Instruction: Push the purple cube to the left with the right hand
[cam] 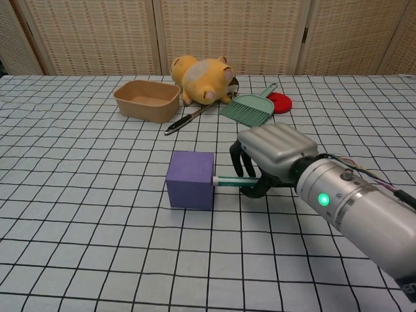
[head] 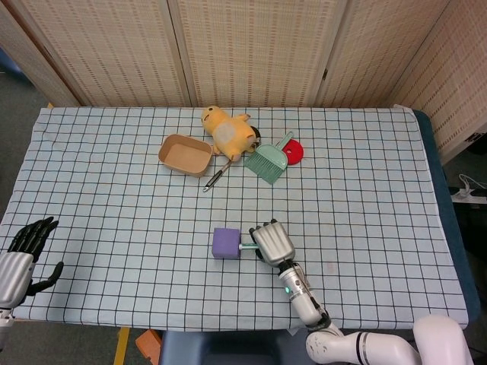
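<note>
The purple cube [head: 226,242] [cam: 190,179] sits on the checked tablecloth, a little left of the table's middle near the front. My right hand [head: 272,242] [cam: 276,153] is just to its right, fingers curled in, holding a thin teal rod. The rod sticks out leftward from it, and its tip touches the cube's right face. My left hand [head: 23,255] hovers over the front left edge of the table, fingers spread and empty; only the head view shows it.
At the back of the table stand a tan bowl [head: 185,153] [cam: 147,99], a yellow plush toy [head: 228,131] [cam: 201,79], a green hand brush [head: 268,160] [cam: 248,108], a red disc [head: 294,152] [cam: 279,102] and a metal utensil [head: 215,179] [cam: 188,120].
</note>
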Controlling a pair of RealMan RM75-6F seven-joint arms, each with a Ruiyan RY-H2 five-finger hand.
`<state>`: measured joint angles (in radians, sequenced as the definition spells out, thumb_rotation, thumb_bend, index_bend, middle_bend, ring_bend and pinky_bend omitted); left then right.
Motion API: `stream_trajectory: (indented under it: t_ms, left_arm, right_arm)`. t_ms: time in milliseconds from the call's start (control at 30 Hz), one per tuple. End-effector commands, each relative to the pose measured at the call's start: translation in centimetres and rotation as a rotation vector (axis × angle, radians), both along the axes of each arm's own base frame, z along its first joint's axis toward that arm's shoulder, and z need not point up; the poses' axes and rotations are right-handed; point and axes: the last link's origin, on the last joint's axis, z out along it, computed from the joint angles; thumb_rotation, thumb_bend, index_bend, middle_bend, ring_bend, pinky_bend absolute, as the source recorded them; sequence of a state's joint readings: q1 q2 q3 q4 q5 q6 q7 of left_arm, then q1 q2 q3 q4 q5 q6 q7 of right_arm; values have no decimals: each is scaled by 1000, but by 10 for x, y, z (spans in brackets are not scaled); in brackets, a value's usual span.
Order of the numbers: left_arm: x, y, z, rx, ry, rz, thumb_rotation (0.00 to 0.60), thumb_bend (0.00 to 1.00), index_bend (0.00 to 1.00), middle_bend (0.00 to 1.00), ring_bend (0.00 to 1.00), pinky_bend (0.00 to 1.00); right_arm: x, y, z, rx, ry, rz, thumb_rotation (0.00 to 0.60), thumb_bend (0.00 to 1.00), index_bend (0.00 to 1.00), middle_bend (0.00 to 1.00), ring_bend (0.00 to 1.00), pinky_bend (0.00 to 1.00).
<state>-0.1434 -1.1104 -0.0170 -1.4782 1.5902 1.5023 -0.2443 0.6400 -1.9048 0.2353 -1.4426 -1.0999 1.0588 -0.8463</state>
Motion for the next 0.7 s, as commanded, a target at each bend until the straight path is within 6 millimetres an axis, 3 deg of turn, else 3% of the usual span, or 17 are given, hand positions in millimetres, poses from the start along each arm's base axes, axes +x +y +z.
stream_trajectory:
  t_ms: [33, 467, 700]
  left_arm:
    - [-1, 1, 1, -3, -5, 5, 600, 429, 0, 0, 0, 67]
    - [-4, 3, 7, 3, -30, 6, 600, 429, 0, 0, 0, 68]
    - [-5, 2, 9, 7, -33, 7, 600, 428, 0, 0, 0, 68]
  right_arm:
    - [34, -9, -20, 21, -26, 20, 600, 343, 970, 727, 514, 464]
    - [85, -23, -63, 20, -21, 35, 600, 343, 970, 728, 514, 464]
    - [97, -27, -69, 16, -52, 28, 600, 344, 970, 727, 514, 464]
